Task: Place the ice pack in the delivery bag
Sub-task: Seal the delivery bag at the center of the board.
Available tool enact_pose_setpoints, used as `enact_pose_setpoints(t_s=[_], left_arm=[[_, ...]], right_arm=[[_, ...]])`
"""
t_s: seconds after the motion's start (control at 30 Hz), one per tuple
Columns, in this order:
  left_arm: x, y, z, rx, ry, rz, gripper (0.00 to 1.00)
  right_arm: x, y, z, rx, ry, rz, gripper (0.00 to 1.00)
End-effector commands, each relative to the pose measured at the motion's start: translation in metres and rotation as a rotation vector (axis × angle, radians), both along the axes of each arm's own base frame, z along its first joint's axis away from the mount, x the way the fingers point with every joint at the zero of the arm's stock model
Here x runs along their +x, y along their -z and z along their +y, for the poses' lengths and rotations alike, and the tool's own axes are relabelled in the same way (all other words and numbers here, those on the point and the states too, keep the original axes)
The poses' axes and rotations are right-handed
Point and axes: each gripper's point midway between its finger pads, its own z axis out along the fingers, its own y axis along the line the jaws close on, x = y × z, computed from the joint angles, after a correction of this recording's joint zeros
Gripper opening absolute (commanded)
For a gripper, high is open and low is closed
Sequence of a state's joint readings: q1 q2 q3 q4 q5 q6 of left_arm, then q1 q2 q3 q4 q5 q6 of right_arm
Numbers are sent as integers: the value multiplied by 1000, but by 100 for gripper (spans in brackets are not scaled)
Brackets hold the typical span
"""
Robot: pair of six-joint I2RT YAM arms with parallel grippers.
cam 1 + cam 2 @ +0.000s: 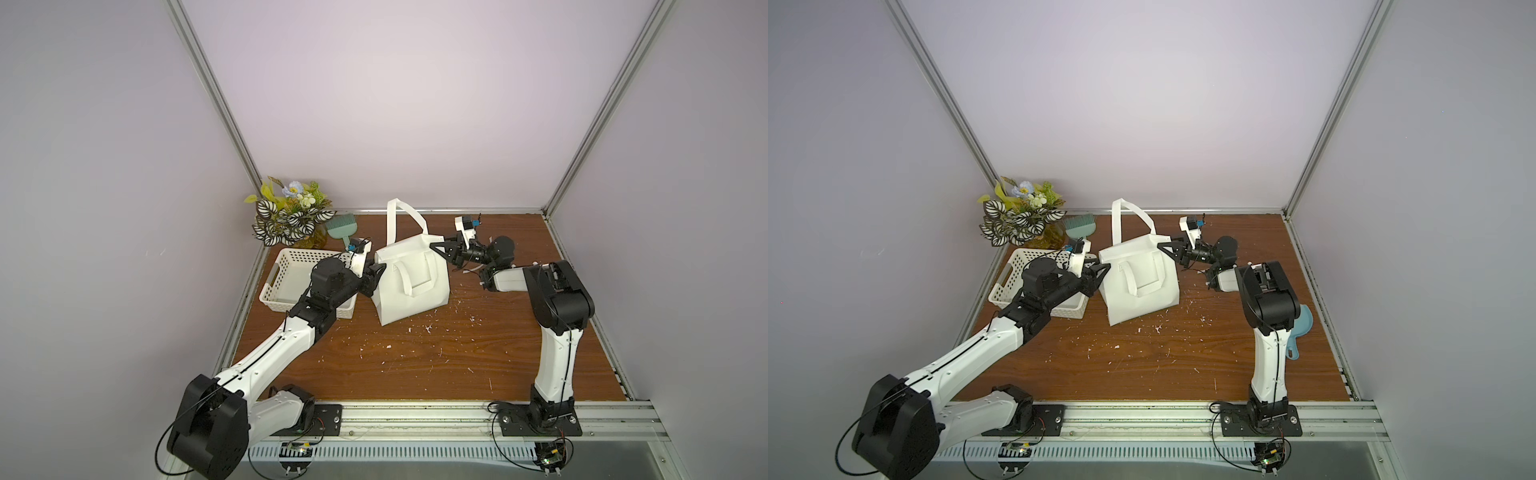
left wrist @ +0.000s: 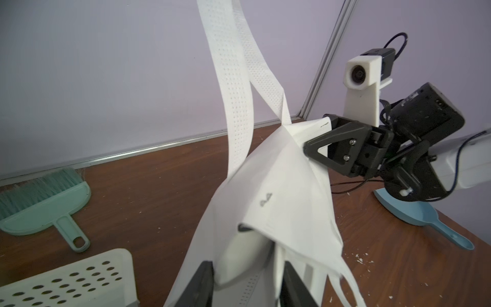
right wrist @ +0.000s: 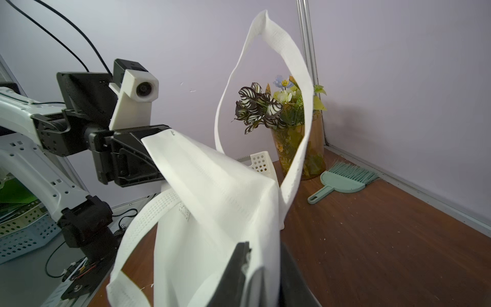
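Bench [image 1: 415, 365]: brown wood-grain board with an aluminium edge. On it: delivery bag [image 1: 409, 286], white, standing mid-bench toward the back, one loop handle upright, the other hanging down its front; white perforated basket [image 1: 286, 254], just beside the bag on the left; vase of striped leaves and flowers [image 1: 291, 220], back left corner; mint hand brush [image 1: 340, 227], lying flat between vase and bag, bristles toward the back wall; blue scoop [image 1: 1305, 326], near the right edge, partly hidden by an arm; white flecks [image 1: 428, 328], scattered, thickest in front of the bag.
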State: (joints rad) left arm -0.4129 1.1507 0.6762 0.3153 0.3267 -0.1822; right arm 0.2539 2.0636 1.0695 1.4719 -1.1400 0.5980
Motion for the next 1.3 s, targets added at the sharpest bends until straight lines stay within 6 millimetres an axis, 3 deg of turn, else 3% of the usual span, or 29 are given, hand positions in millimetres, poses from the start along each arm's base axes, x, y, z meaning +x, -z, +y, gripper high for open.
enact_pose_setpoints(t_s=[0.0,0.17,0.27,0.4,0.57,0.63,0.97,1.0,1.03,1.17,1.27], left_arm=[[4,-21,-9,-28,55,-55,32],[6,-23,-6,-35,52,-64,17],[7,-23,-7,-28,63,-56,2],[8,-22,-5,-28,55,-58,0],[10,-22,-2,-25,46,-59,0],[10,-22,-1,-27,44,-57,0],[9,-26,-3,-43,53,-67,0],[8,-26,-3,-44,58,-68,0],[7,-27,-4,-47,62,-71,0],[4,-34,-6,-70,79,-89,0],[-1,-40,-8,-92,105,-106,0]], right_arm=[[-10,-16,2,-4,-32,-61,22],[-10,-14,3,-7,-35,-59,22],[-9,-14,2,-8,-31,-58,21],[-8,-14,2,-8,-33,-56,11],[-7,-13,-1,-8,-26,-52,11],[-8,-13,-2,-9,-28,-52,5],[-8,-15,-3,4,-22,-41,0],[-7,-16,-4,7,-18,-37,18],[-8,-17,-5,10,-13,-35,26],[-13,-26,-15,30,12,-51,48],[-16,-35,-25,35,48,-66,52]])
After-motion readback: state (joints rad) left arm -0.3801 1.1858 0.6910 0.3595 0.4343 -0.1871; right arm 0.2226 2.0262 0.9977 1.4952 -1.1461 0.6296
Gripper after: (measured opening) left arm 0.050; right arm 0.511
